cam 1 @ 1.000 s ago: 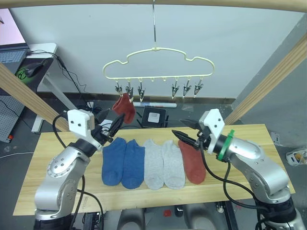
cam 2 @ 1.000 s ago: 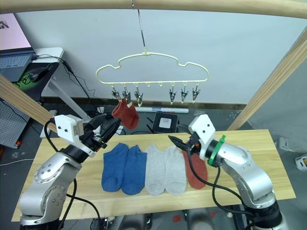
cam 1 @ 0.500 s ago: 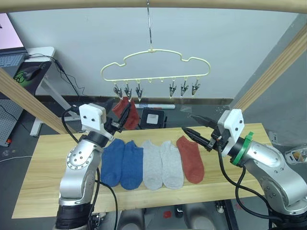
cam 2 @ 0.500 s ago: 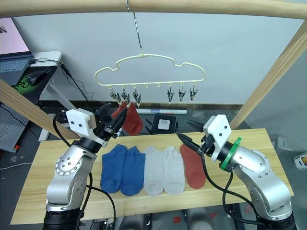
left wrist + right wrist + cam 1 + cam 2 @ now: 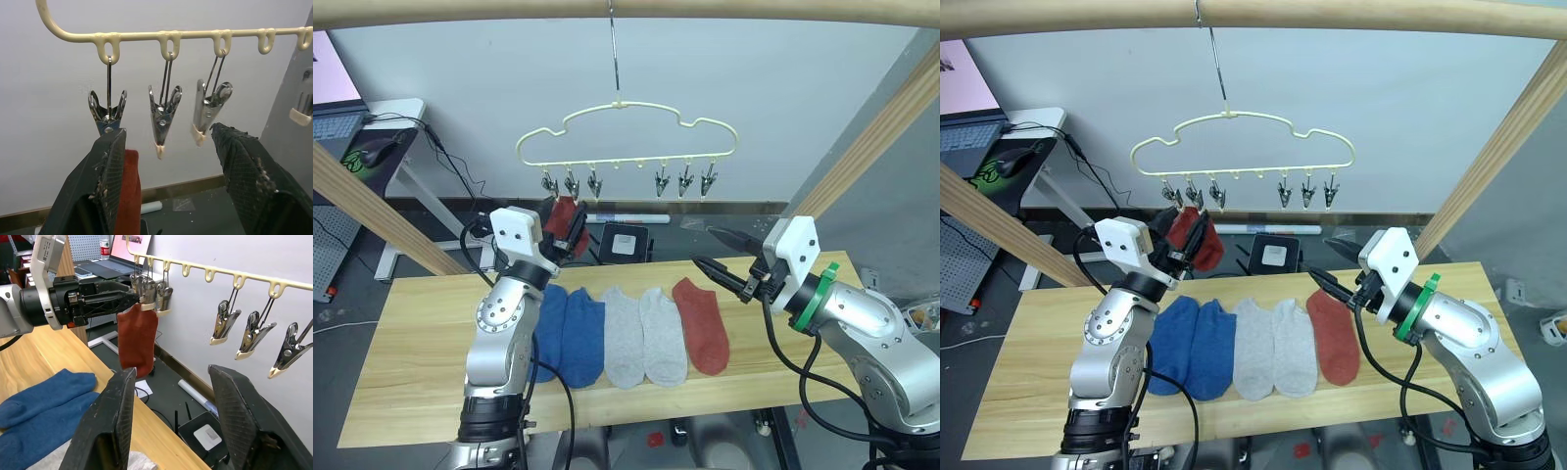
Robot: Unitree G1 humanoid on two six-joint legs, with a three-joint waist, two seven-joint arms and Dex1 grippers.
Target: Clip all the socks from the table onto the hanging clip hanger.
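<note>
The pale yellow clip hanger (image 5: 626,132) hangs on its metal hook above the back of the table (image 5: 411,343). One rust red sock (image 5: 138,340) hangs from a clip at the hanger's left end. My left gripper (image 5: 166,132) is open just below the three left clips, and the hanging sock (image 5: 131,186) lies against one finger. On the table lie two blue socks (image 5: 566,333), two light grey socks (image 5: 643,336) and one rust red sock (image 5: 702,325) in a row. My right gripper (image 5: 701,246) is open in the air, above and behind the red sock on the table.
A round wooden pole (image 5: 626,8) carries the hanger's hook, with slanted poles at left (image 5: 372,206) and right (image 5: 871,147). A desk with a laptop (image 5: 372,117) stands at the back left. A black box (image 5: 628,241) sits on the floor behind the table.
My left gripper has moved sideways at the same height, staying near the left clips and the hanging red sock. My right gripper has lifted and drawn back from the red sock on the table.
</note>
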